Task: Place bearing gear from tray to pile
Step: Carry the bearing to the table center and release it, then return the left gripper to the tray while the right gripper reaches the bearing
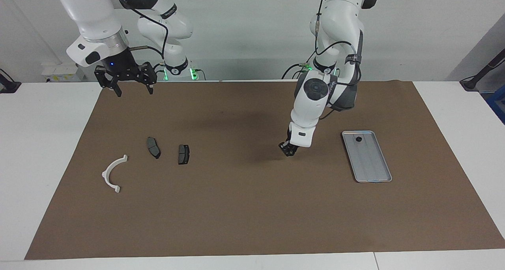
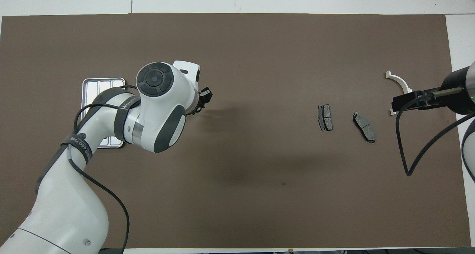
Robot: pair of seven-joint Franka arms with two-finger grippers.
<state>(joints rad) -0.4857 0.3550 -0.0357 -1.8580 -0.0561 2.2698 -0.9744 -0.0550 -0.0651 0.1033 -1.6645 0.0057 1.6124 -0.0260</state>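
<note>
Left end effector [image 1: 288, 149]: low over the brown mat [image 1: 252, 207] in the middle of the facing frame, between the tray and the two brake pads, pointing almost straight down; in the overhead frame [image 2: 203, 98] it pokes out from under the arm's wrist. Its fingers are partly closed; I cannot tell whether they carry anything.
Right end effector [image 1: 132, 86]: raised at the upper left of the facing frame, over the mat's edge by the robots; fingers spread wide, nothing between them. This arm waits.
Tray [image 1: 369, 159]: flat on the mat at centre right of the facing frame; in the overhead frame [image 2: 97, 84] mostly covered by the left arm.
Gear [image 1: 359, 138]: small dark round part inside the tray, at the end nearest the robots.
Pile: white half-ring bracket [image 1: 113, 173] at lower left of the facing frame, with two dark brake pads beside it, one [image 1: 153, 147] next to the bracket and one [image 1: 184, 154] toward the frame's centre; all three apart from each other, flat on the mat.
Table [image 1: 43, 151]: white, showing around the mat.
</note>
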